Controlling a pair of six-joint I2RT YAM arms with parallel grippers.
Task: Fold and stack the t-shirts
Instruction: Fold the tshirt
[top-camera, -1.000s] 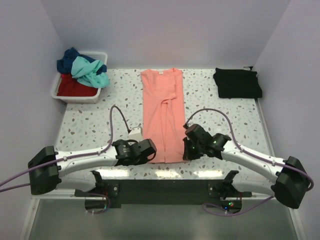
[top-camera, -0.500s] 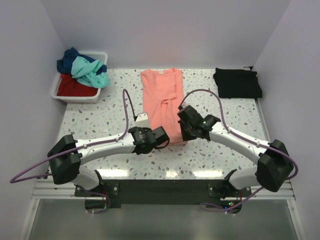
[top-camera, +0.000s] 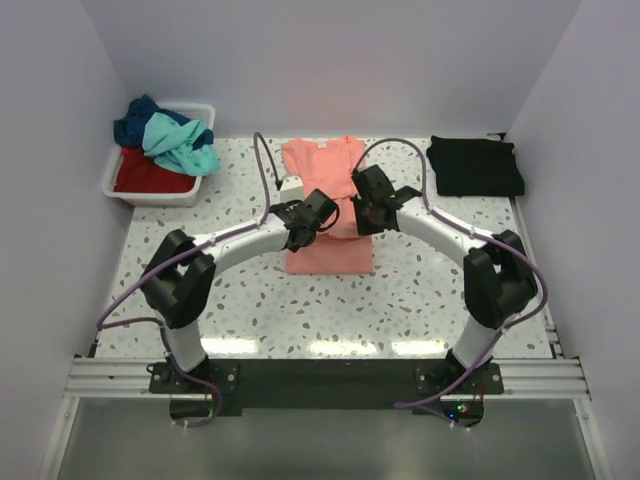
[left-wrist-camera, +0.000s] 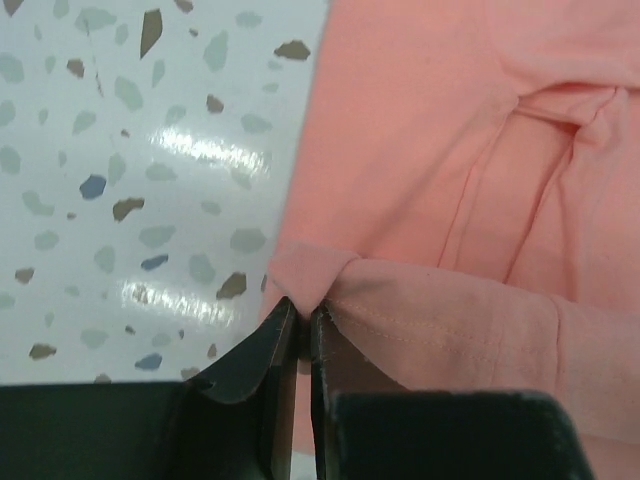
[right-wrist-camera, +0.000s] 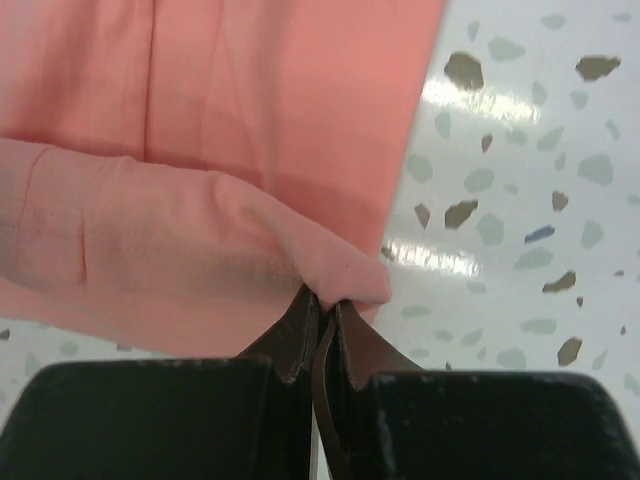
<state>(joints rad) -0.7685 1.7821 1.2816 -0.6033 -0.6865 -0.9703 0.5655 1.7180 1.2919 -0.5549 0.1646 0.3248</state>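
A salmon-pink t-shirt (top-camera: 326, 175) lies in the middle of the table, its lower half being folded up over the upper half. My left gripper (top-camera: 322, 212) is shut on the hem's left corner (left-wrist-camera: 305, 275). On the hem's right corner (right-wrist-camera: 345, 280) my right gripper (top-camera: 362, 213) is shut too. Both corners hang just above the shirt's middle. A folded black t-shirt (top-camera: 475, 165) lies at the back right. Teal (top-camera: 182, 143), navy blue (top-camera: 135, 120) and red (top-camera: 150, 175) t-shirts are heaped in the bin.
The white plastic bin (top-camera: 112, 180) stands at the back left corner. Speckled tabletop (top-camera: 420, 290) shows on both sides of the pink shirt. Walls close in on the left, back and right.
Both grippers have carried the pink shirt's bottom hem from the near edge away toward the collar, folding the lower half over the upper. Both arms are now stretched out.
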